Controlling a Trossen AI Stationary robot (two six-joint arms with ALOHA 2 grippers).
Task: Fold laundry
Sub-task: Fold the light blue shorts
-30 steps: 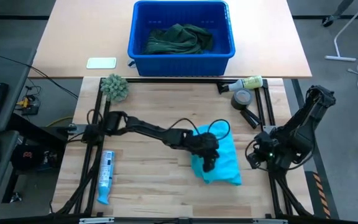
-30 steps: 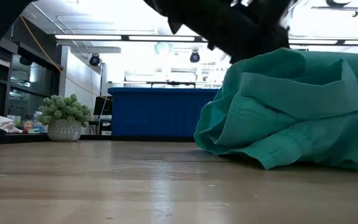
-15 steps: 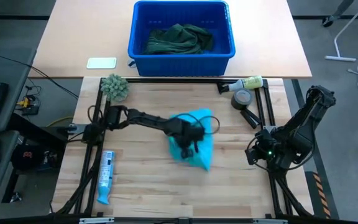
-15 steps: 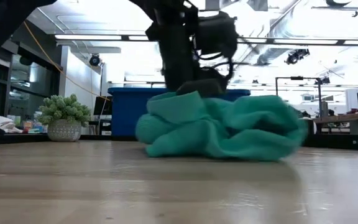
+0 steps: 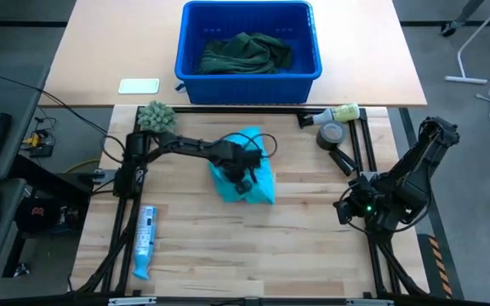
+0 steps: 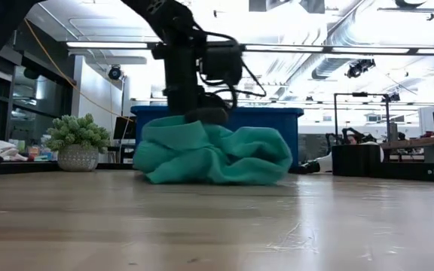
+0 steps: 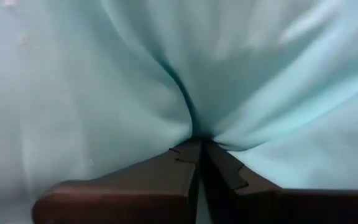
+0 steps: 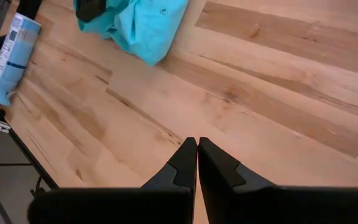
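I see the turquoise shirt [image 5: 243,177] bunched into a crumpled heap on the wooden table [image 5: 228,246], directly under my left gripper [image 5: 243,174]. In the left wrist view the left gripper's fingers [image 7: 166,180] are pressed together with a fold of the turquoise cloth pinched between their tips, so I read it as clamped on the shirt. From the low view the heap sits on the boards with the left arm coming down onto its top.

Beyond the left gripper, off the far edge of the work surface, the blue bin [image 5: 249,72] holds the dark green garments [image 5: 245,53], well apart from the shirt. The small potted succulent [image 5: 156,118] sits near the left arm's base side, at the far corner. On the near side of that arm a white-and-blue bottle [image 5: 145,240] lies flat on the boards.

My right gripper [image 8: 197,149] waits at the right edge of the table, well apart from the shirt; its fingers are closed together on nothing, pointing across bare wood toward the shirt. Past it, toward the far right corner, I see a roll of tape [image 5: 331,133] and a yellow-tipped bottle [image 5: 339,113] lying on its side.
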